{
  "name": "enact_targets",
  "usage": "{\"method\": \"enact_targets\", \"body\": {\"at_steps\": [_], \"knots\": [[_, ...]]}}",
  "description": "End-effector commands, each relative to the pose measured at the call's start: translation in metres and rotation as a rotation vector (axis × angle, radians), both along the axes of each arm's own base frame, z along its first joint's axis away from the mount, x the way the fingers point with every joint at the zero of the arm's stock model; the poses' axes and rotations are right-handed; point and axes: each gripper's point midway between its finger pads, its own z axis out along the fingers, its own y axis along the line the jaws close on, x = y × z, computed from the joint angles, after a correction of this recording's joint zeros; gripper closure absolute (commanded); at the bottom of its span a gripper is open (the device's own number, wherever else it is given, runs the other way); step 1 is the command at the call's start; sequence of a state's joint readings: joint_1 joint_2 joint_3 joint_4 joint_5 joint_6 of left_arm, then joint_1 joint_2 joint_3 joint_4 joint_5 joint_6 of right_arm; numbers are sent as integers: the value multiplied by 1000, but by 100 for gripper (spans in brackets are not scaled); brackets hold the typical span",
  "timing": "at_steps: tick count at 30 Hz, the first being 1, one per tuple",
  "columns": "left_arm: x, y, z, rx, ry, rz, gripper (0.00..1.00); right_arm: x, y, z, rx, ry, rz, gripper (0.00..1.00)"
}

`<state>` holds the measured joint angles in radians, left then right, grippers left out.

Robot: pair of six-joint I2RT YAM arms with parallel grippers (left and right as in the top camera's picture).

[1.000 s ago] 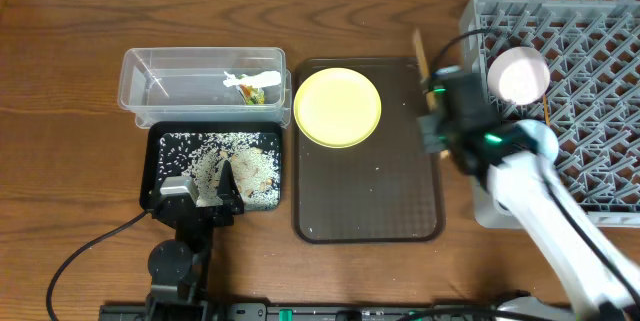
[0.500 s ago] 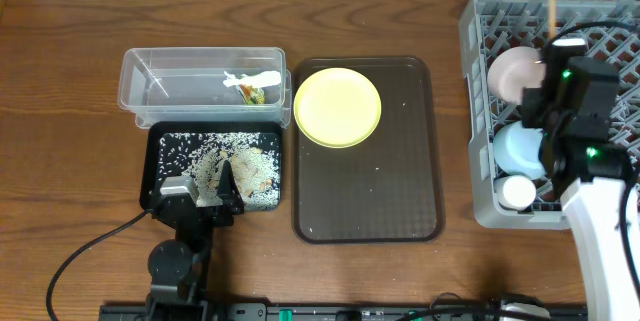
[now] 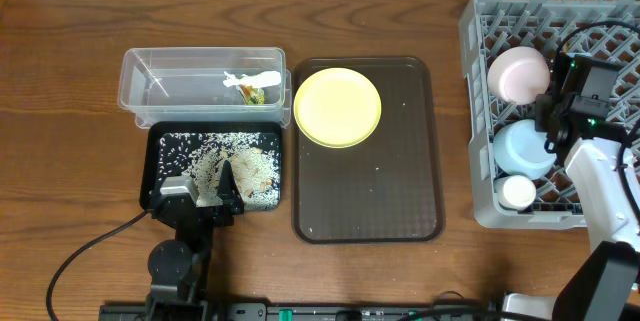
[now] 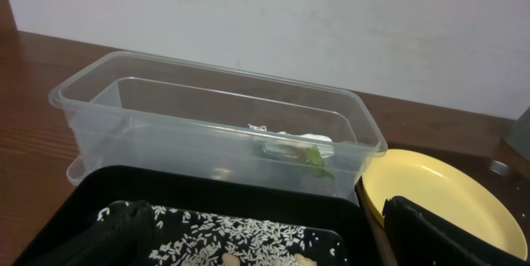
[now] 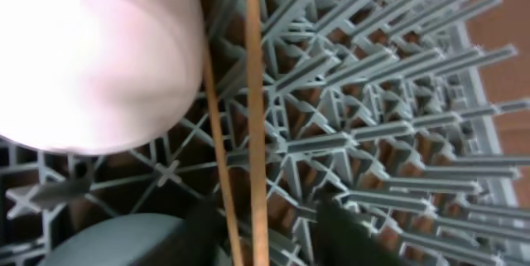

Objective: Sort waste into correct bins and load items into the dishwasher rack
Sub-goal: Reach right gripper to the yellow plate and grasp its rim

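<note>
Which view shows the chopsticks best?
Right wrist: both chopsticks run close up across the frame, over the rack. Overhead: I can't make them out. Left wrist: not in view.

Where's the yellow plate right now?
In the overhead view, the yellow plate sits in the upper-left corner of the brown tray, just right of the clear tub.

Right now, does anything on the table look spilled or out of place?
Slightly. A few stray white grains lie scattered on the brown tray, outside the black tray that holds the rest. The yellow plate sits crowded into that brown tray's far left corner, reaching its rim.
</note>
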<state>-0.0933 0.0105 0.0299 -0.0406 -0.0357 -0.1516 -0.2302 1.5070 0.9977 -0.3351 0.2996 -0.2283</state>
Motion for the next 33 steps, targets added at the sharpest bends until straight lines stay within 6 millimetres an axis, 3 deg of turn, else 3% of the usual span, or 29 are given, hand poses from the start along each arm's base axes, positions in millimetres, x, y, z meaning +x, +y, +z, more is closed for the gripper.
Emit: {"method": "enact_targets", "body": {"at_steps": [1, 4, 9, 11, 15, 18, 23, 33], "knots": [[0, 3, -17, 22, 45, 11, 10, 4, 10, 43, -24, -114, 9, 45], [0, 3, -17, 22, 45, 11, 10, 6, 50, 69, 54, -199, 115, 43], [0, 3, -17, 22, 45, 11, 10, -8, 162, 91, 385, -257, 379, 48], [0, 3, -17, 22, 45, 11, 10, -23, 208, 89, 530, -215, 467, 49], [0, 3, -17, 22, 45, 11, 10, -45, 269, 66, 620, -94, 557, 44], [0, 3, -17, 22, 45, 11, 10, -49, 286, 32, 632, -18, 446, 42], [0, 3, -17, 22, 45, 11, 10, -41, 288, -22, 629, 43, 175, 43], [0, 3, -17, 22, 45, 11, 10, -5, 327, -107, 723, 112, 192, 46]]}}
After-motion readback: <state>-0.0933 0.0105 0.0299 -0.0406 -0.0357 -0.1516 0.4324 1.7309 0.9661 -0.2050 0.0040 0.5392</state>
